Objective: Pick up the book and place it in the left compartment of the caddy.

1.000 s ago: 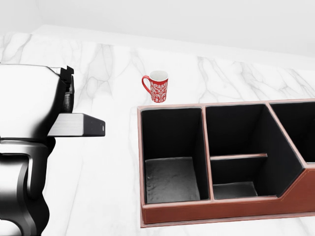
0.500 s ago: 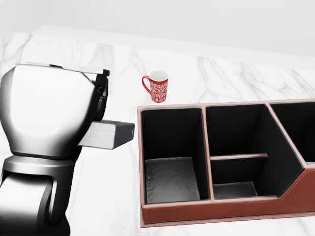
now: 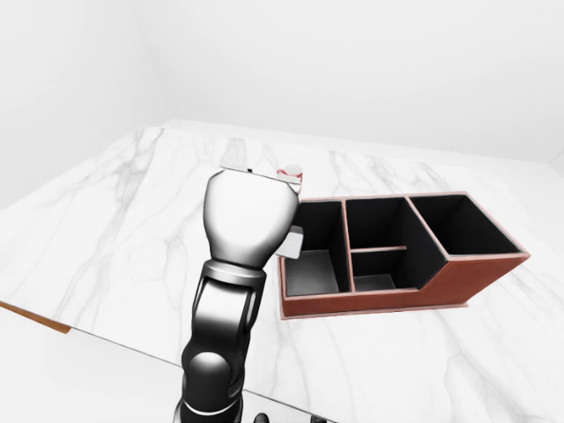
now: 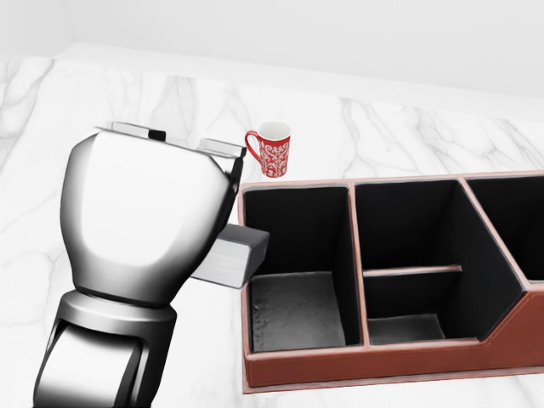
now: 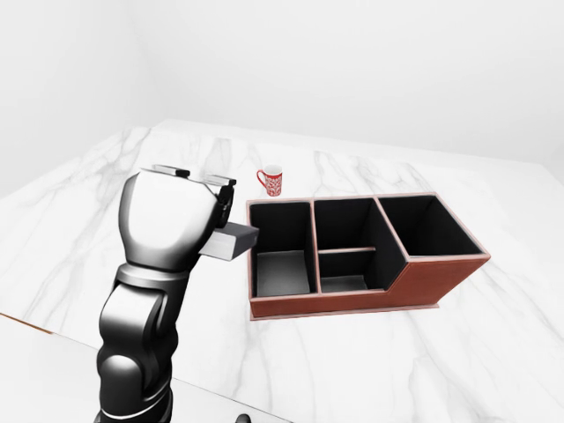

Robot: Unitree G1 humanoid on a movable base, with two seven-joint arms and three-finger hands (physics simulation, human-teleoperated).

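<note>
Left hand (image 4: 144, 221) grips the grey book (image 4: 234, 253), its end just reaching the caddy's (image 4: 374, 361) left edge. All visible caddy compartments hold nothing. Red mug (image 4: 271, 150) stands on the marble counter (image 4: 408, 127) beyond the caddy's top-left corner.

The caddy (image 4: 374, 357) sits on the marble counter (image 5: 106, 203). Toward the head view's top, just beyond its left compartment (image 4: 293, 310), stands the mug (image 4: 272, 150). The book (image 4: 234, 253) – held in the left hand (image 4: 144, 212) – pokes out by the caddy's left wall.
</note>
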